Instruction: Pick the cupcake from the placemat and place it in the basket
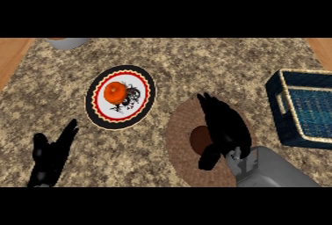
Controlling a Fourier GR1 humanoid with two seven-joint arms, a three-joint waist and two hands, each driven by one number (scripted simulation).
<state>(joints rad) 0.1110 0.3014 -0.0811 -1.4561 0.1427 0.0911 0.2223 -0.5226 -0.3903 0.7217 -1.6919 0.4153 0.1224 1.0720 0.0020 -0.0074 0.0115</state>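
Nearest the camera, the robot's right hand (pixel 220 127) comes in on its grey forearm (pixel 272 169) from the lower edge and lies over the round woven brown placemat (pixel 180 147); its fingers stretch towards twelve o'clock while the thumb reaches down towards six, and between them shows a dark brown rounded patch, most likely the cupcake (pixel 200 137), sitting near the mat's centre; the fingers look only partly curled about it, spread rather than clamped, and whether they touch it I cannot tell, since the hand hides most of it.

Judging from this, the risk lies in the closing: with so much of the cupcake out of sight beneath the palm, the thumb could nudge it sideways across the mat, or the fingers could close above it and lift nothing; a soft cake may also deform if pinched off-centre.

Outward from there, the dark blue rectangular basket with a pale rim (pixel 304 110) waits at three o'clock of the mat, just beside it; a carry held too low could catch its near wall; at ten o'clock lies a round black, red and white patterned plate (pixel 121 97), apart from the mat; the left hand (pixel 52 158) rests open at eight o'clock, fingers up, holding nothing.
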